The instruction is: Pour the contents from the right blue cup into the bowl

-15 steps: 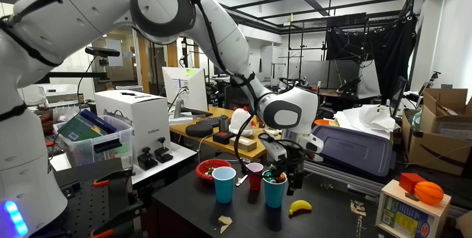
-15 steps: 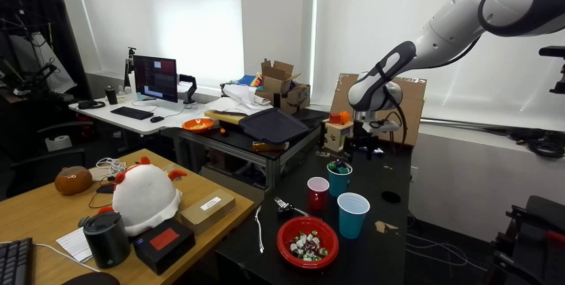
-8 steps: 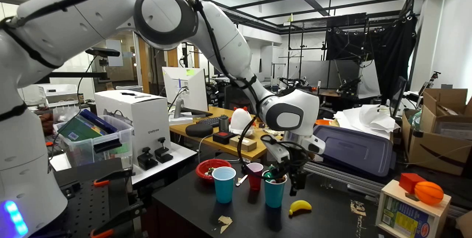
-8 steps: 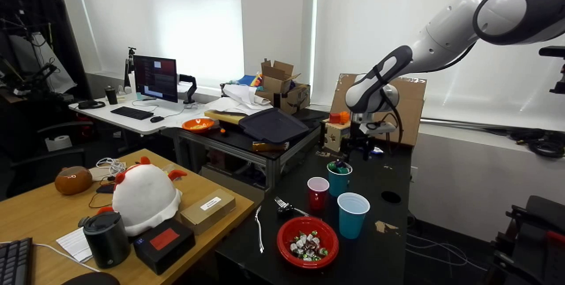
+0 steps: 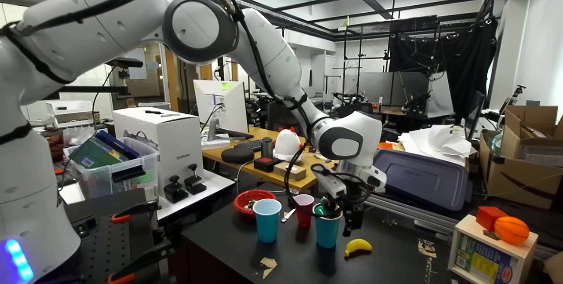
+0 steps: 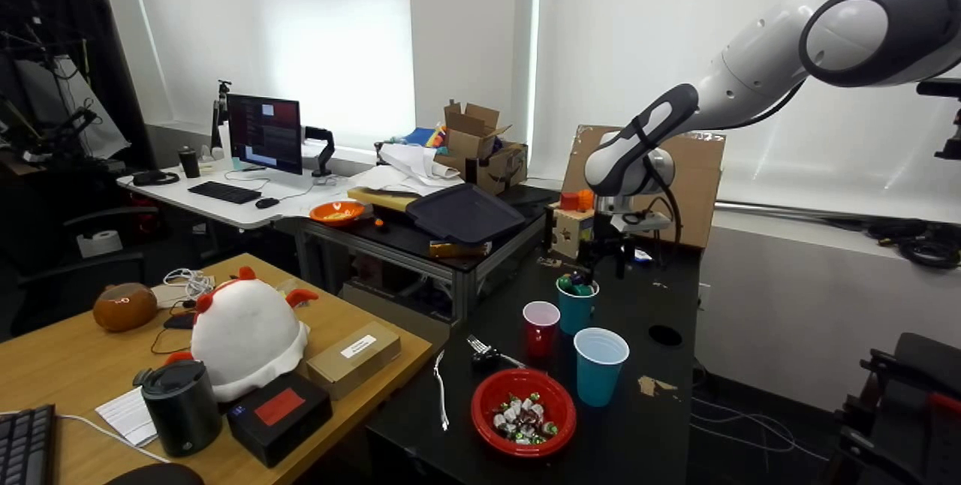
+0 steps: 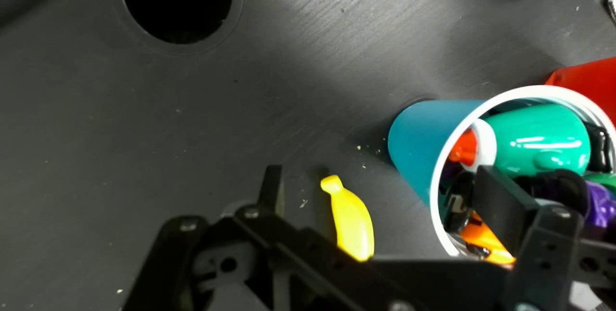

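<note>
Black table [image 7: 144, 157], pincer [image 7: 379, 176] partly hiding filled blue cup [image 7: 423, 145], red cup [image 7: 594, 77] cropped

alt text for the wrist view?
The open end effector hangs over a black table, partly hiding a blue cup holding small colorful items. A yellow toy banana lies left of the cup; a round hole shows at upper left.
</note>
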Available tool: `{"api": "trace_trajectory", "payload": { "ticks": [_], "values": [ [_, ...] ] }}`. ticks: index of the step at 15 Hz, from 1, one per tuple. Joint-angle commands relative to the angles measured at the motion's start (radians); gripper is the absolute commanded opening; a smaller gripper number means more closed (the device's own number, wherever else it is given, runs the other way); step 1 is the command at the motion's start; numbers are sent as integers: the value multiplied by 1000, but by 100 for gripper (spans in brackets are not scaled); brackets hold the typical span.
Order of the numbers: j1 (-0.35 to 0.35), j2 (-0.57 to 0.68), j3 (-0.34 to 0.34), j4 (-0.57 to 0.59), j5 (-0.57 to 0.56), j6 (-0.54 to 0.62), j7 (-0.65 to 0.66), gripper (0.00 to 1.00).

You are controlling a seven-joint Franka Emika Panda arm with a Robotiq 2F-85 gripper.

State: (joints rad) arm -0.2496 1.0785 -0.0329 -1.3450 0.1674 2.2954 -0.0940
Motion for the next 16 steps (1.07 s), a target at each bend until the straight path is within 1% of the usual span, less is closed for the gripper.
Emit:
{"api": "trace_trajectory", "payload": {
  "ticks": [1, 8, 16],
  "values": [
    [-8, 19, 2, 40, -24, -23, -20, 100],
    [-5, 12, 1, 42, -32, 29, -16, 100],
    [2, 17, -11, 43, -65, 42, -12, 100]
  ]
}}
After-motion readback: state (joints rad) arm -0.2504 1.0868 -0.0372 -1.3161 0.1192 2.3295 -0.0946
